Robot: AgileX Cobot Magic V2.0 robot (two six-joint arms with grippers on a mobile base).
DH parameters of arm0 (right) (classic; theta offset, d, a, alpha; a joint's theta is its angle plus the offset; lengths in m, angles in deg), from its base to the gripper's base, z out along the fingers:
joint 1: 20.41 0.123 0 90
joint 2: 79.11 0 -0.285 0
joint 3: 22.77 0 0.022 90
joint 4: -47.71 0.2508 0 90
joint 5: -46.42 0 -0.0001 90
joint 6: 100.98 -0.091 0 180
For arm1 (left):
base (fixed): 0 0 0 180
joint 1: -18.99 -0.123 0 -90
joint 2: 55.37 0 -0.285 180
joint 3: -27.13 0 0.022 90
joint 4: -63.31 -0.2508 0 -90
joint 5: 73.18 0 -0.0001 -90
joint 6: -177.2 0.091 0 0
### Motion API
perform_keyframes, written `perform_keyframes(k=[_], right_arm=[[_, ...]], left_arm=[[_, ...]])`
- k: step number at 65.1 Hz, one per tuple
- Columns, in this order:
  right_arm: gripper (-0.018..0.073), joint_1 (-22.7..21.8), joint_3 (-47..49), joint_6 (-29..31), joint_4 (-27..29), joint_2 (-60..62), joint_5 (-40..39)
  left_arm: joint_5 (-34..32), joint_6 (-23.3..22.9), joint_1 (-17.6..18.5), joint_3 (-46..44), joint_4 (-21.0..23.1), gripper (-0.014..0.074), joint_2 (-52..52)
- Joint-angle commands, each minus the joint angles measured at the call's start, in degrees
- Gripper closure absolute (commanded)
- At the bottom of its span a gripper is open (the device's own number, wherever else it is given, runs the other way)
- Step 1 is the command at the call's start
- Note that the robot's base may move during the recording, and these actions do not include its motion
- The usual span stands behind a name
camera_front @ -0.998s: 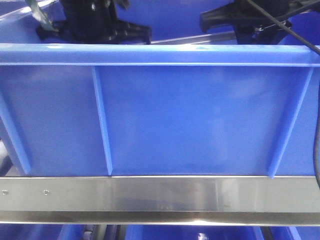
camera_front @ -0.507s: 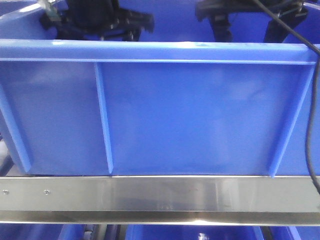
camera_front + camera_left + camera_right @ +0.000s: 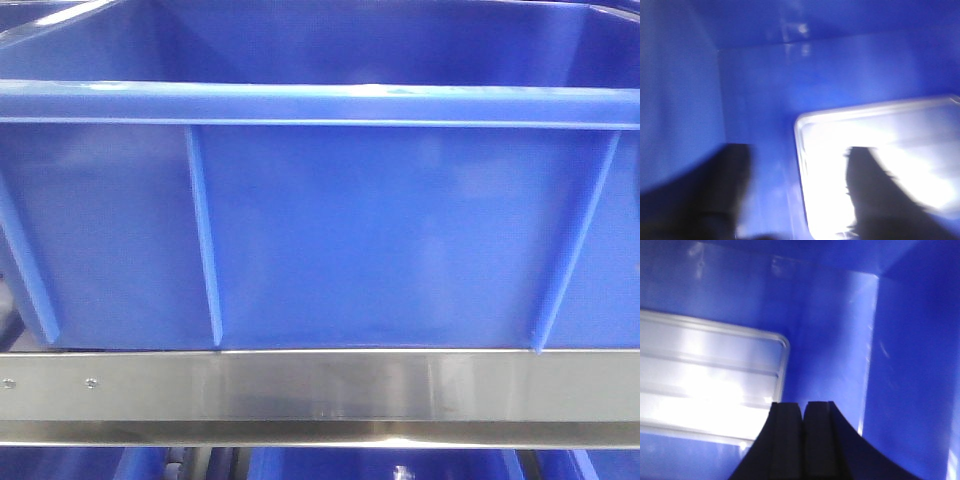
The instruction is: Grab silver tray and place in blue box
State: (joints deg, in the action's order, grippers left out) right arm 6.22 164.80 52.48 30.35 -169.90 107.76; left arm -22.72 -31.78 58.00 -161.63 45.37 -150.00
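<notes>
A: What do you have around the box?

B: From the front you see its near wall, with upright ribs and a thick rim, and above the rim the inside of its far and side walls; it sits on a steel rail; more blue plastic shows below the rail; no arm shows in that view.

A: And the tray?

B: It lies flat on the box floor; your right wrist view shows its rounded corner and two long ribs, with bare blue floor between its edge and the side wall; the left view, blurred, shows its other end, also apart from the walls.

A: The fingers?

B: Your right gripper has its fingers pressed together, holding nothing, above the tray's near edge; the left gripper has them spread, one dark finger over the bare floor, the other over the tray, pinching nothing.
</notes>
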Motion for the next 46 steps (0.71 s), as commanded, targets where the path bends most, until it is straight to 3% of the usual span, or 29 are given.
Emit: perform_keyframes(k=[1,6,20,29,46], right_arm=[[0.0508,-0.11,-2.27,0.69,-1.97,5.3,-2.76],[0.0508,-0.11,-6.56,0.69,-1.97,8.65,-4.78],[0.0508,0.48,-20.12,0.99,-2.03,23.01,-15.16],[0.0508,2.42,-28.73,3.14,-2.03,34.16,-21.92],[0.0508,4.54,-41.64,5.5,-2.14,52.14,-27.43]], left_arm=[[-3.09,0.12,0.56,1.78,-0.75,0.0589,6.07],[-3.83,0.12,0.66,5.32,-0.75,0.0709,9.27],[-9.81,0.48,3.1,18.44,-2.45,0.0691,21.63],[-16.44,4.68,7.53,26.81,-2.82,0.0691,32.12],[-23.0,4.8,15.24,38.14,-2.82,0.0691,48.12]])
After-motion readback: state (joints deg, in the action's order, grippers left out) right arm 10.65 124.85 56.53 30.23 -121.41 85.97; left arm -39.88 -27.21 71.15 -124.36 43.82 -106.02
